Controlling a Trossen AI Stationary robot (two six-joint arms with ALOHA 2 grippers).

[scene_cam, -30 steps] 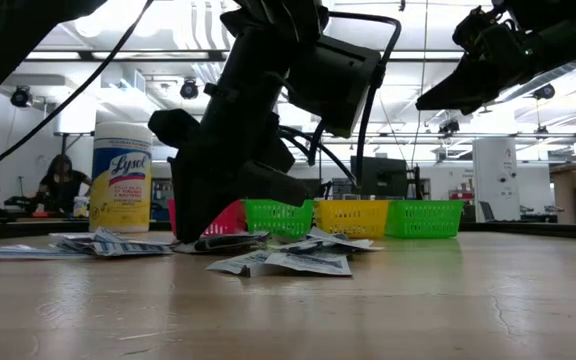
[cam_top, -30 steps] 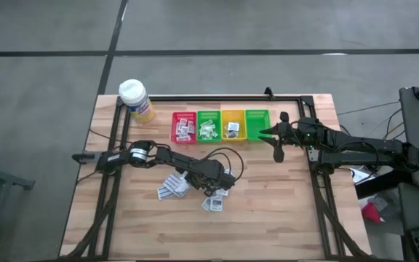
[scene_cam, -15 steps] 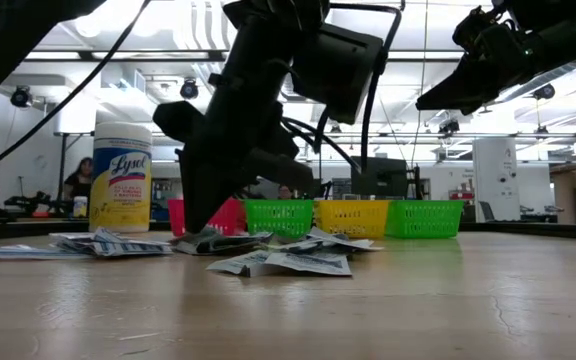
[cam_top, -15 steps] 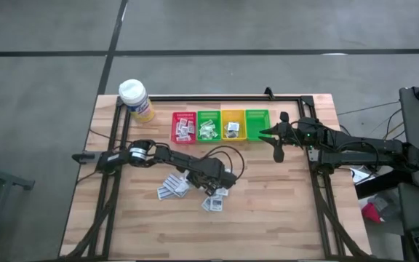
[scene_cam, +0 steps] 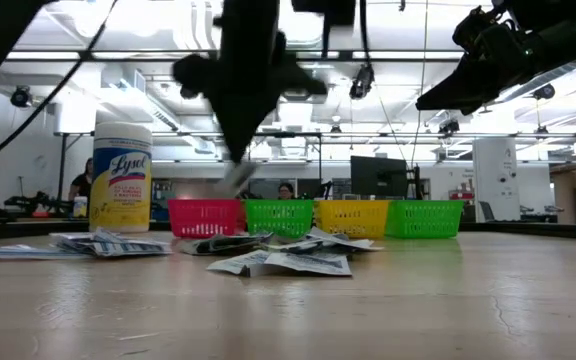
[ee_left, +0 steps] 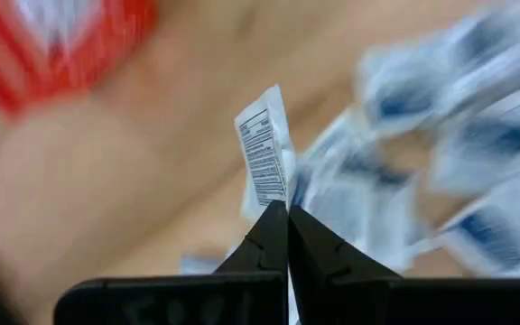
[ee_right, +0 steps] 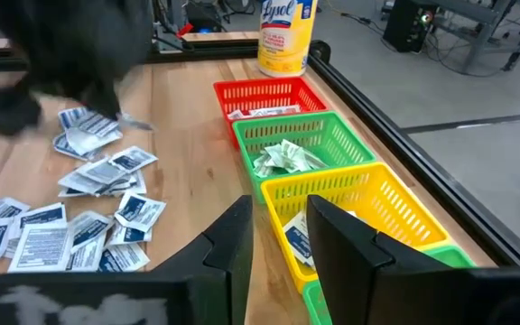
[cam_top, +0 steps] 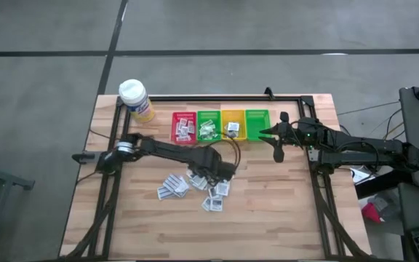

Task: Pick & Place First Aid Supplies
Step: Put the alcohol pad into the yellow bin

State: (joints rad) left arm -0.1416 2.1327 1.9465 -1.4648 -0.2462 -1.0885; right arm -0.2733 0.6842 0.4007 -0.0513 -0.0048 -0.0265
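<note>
**Already lifted: one sachet pinched above the pile**

Plainly legible was the word "Lysol" in white script on the yellow bottle (scene_cam: 121, 178), white-capped, standing at the left of the low view and at the upper left corner of the wooden table (cam_top: 282, 218) in the high view. The sachet (ee_left: 263, 153) in the left wrist view carried a block of fine black print on a white panel, too small to read.

That sachet was thin, flat and crinkled at its edges, and the left gripper (ee_left: 287, 217) had its dark fingers pressed together on the sachet's lower edge, so it stood up beyond the tips. In the high view the left gripper (cam_top: 208, 166) sat near the frame's centre, just below the red bin (cam_top: 183, 126) and above the loose pile of sachets (cam_top: 195, 191); in the low view it was blurred, perhaps in motion.

Four ribbed plastic mesh bins stood in a row: red, green (cam_top: 209, 125), yellow (cam_top: 233, 124) and a second green bin (cam_top: 257, 124).

The right gripper (cam_top: 278, 149) hung at centre right, just beside the row's right end, fingers (ee_right: 341, 244) apart and holding nothing.
</note>
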